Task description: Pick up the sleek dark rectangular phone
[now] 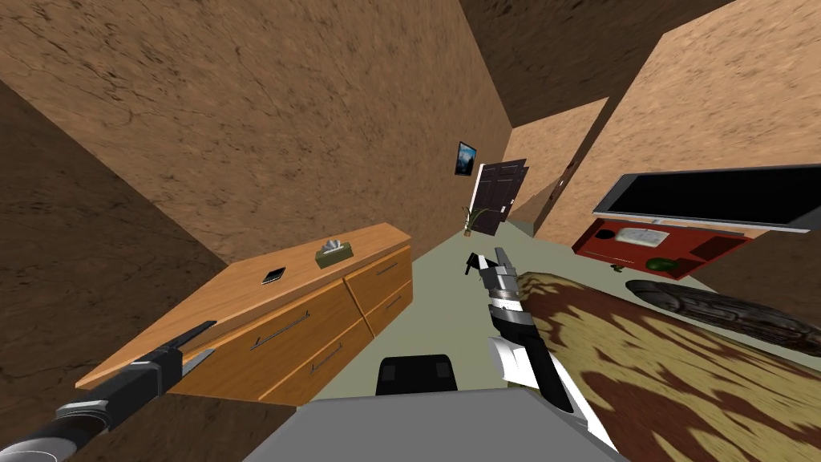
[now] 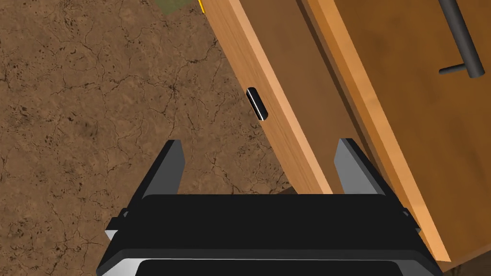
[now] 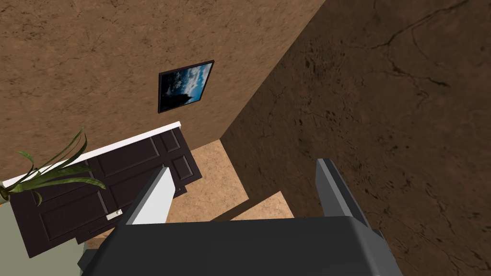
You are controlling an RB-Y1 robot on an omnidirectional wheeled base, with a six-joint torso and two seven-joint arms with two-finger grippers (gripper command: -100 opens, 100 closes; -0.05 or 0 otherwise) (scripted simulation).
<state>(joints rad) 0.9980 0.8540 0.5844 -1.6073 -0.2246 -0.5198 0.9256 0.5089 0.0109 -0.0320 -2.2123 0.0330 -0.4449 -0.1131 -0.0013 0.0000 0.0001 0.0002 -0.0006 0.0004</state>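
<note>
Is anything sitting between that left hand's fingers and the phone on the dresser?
No. In the head view, just bare wooden dresser top lies between the open left gripper and the phone; the tissue box sits beyond the phone.

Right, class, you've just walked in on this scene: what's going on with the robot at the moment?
The robot stands by a wooden dresser. A dark phone lies flat on the dresser top, apart from an olive tissue box. The left end effector is open at the dresser's near end, aimed toward the phone but not touching it. The right end effector is open too, held out over the floor with nothing in it.
</note>
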